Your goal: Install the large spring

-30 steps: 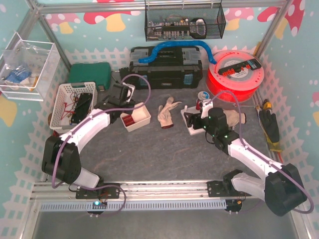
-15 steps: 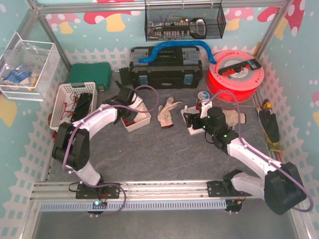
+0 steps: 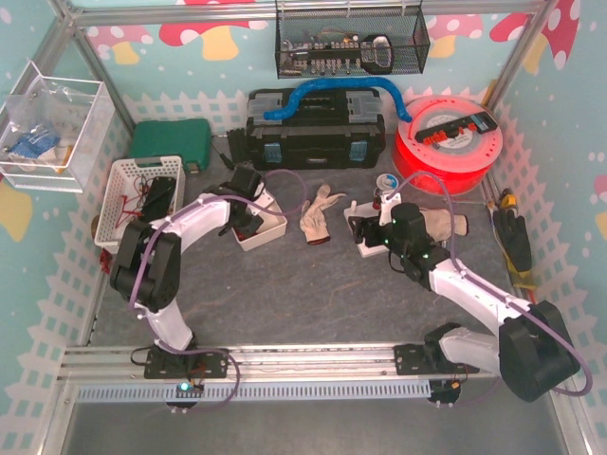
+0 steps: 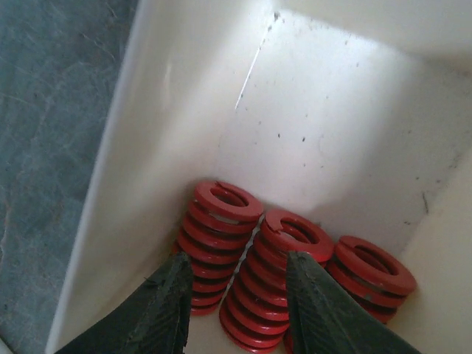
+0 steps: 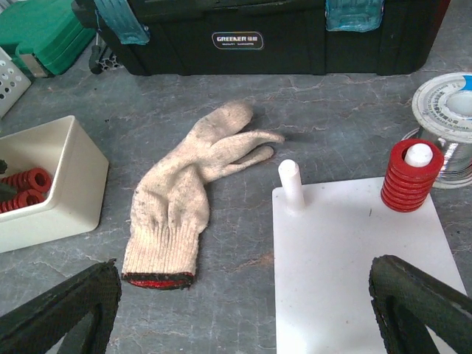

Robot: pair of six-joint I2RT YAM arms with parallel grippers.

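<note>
While the left gripper (image 4: pixel 237 269) hangs inside the white bin (image 4: pixel 151 118), its two dark fingers (image 4: pixel 166 310) stand partway apart, clamped on nothing that shows. Three red springs lie on their sides in a row on the bin's floor, side by side. The left spring (image 4: pixel 221 225) is partly behind one fingertip. The middle spring (image 4: pixel 289 243) shows in the gap between the fingers. The right spring (image 4: pixel 376 269) lies beyond the other fingertip. The tips seem to hover just above the coils, though from this angle I cannot tell whether a pad touches one.

The bin rests on the grey worktop (image 5: pixel 339 110), with a pale glove (image 5: pixel 184 192) lying flat between it and a white plate (image 5: pixel 346 258) — the glove touches neither.

The right gripper (image 5: pixel 243 295) is spread wide and holds nothing, its fingers hanging over the plate's near edge and the worktop beside it. On the plate's far side a bare white peg (image 5: pixel 290 183) stands upright at the left corner. At the right corner a fourth spring (image 5: pixel 410 181) sits over a second peg, whose white tip pokes out of the top. A wire spool (image 5: pixel 451 110) stands just beside that spring, off the plate. A black toolbox (image 5: pixel 243 37) runs along the back.
</note>
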